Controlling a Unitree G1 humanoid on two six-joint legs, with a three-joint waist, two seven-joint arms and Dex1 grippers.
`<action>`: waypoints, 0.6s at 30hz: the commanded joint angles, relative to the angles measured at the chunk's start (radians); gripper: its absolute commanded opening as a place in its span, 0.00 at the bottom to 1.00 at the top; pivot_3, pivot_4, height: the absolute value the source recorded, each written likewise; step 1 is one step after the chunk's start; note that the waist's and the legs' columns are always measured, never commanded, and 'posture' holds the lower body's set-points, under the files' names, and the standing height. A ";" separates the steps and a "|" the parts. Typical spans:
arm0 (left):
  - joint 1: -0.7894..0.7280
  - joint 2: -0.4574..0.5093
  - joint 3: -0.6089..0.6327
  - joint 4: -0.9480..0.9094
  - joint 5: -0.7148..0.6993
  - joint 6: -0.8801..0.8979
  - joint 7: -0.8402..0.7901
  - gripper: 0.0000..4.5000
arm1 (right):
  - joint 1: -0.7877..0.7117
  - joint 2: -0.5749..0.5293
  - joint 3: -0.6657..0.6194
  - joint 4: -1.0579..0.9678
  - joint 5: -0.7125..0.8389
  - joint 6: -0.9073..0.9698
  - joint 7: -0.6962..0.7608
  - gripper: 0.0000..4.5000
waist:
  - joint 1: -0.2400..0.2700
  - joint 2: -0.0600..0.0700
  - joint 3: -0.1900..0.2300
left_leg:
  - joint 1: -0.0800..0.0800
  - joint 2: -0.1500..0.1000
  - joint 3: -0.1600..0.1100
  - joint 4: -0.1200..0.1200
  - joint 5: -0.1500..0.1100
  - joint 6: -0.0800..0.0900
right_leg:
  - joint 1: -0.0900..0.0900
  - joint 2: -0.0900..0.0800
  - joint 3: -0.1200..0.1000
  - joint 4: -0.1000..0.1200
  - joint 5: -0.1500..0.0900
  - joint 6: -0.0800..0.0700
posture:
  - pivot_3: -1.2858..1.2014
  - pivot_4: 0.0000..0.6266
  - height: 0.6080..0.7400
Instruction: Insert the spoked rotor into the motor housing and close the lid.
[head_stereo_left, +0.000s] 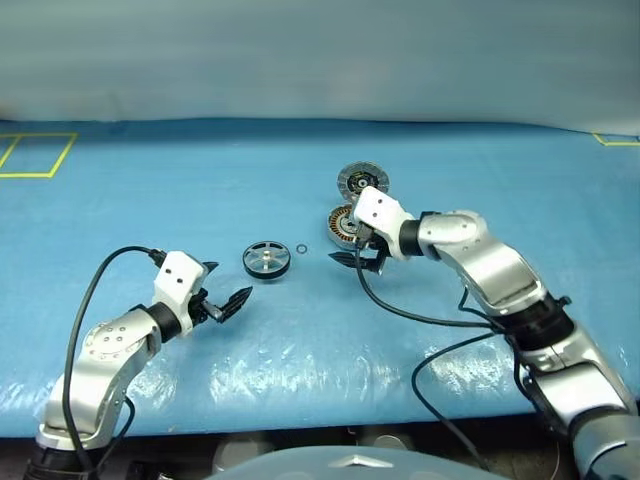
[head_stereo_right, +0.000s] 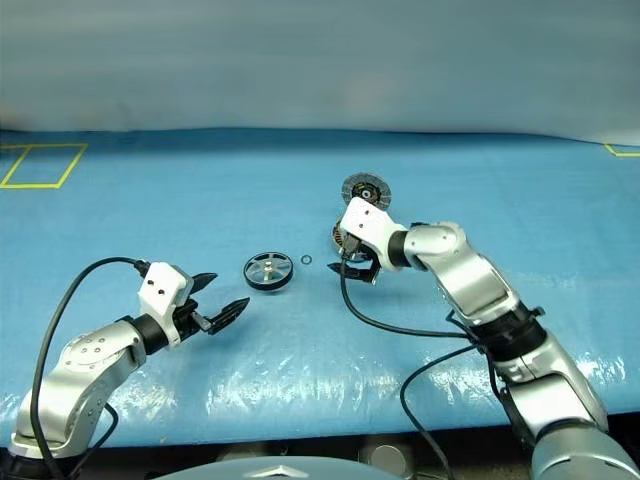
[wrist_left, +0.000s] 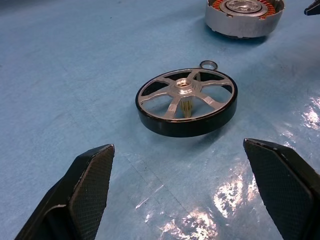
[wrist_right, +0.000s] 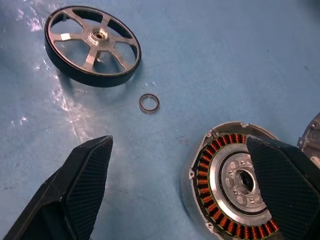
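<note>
Nearest, low on the left, the left pincer (head_stereo_left: 222, 303) hangs just above the blue-covered table (head_stereo_left: 150, 200) with its two black fingers spread apart and nothing between them. It aims toward the rotor (head_stereo_left: 266, 260), which lies flat on the table a little beyond and to the right of its tips, apart from them. In the left wrist view the rotor sits between and beyond the two fingertips (wrist_left: 92, 175), black rim outward, silver spokes running to the hub, a brass-coloured stub under the centre.

Just right of the rotor lies a tiny metal ring (head_stereo_left: 302, 249), close to the rim but not touching in the right wrist view.

Right of the ring, the right pincer (head_stereo_left: 362, 258) reaches in from the right, tilted downward, fingers wide apart and empty. It hovers at the near edge of the housing (wrist_right: 235, 187); in its wrist view one finger overlaps the housing's right side, while the copper windings and silver centre face up. Whether the finger touches the housing, I cannot tell.

Farther back, just beyond the housing, the lid (head_stereo_left: 362, 182) lies flat, dark parts at its centre showing, ribbed edge around.

Yellow tape lines (head_stereo_left: 40, 155) mark the table at the far left.
</note>
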 joint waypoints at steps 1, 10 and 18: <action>0.011 -0.005 0.007 -0.025 0.002 -0.023 0.004 1.00 | -0.072 0.003 0.063 0.095 -0.076 -0.059 0.073 1.00 | -0.001 0.000 0.000 | 0.000 0.000 0.000 0.000 0.000 0.000 | 0.000 0.000 0.000 0.000 0.000 0.000 | 0.52 0.24 1.00; 0.056 -0.021 0.014 -0.048 0.001 -0.036 0.020 1.00 | -0.146 0.049 0.120 0.280 -0.201 -0.154 0.148 1.00 | -0.001 0.000 0.000 | 0.000 0.000 0.001 0.000 -0.001 0.000 | 0.000 0.000 0.001 -0.003 0.001 0.001 | 0.52 0.24 1.00; 0.063 -0.027 0.011 -0.046 0.001 -0.042 0.028 1.00 | -0.155 0.065 0.081 0.319 -0.228 -0.181 0.177 1.00 | -0.002 0.000 0.000 | 0.000 0.000 0.001 0.000 -0.001 0.000 | 0.000 0.000 0.002 -0.003 0.002 0.002 | 0.52 0.24 1.00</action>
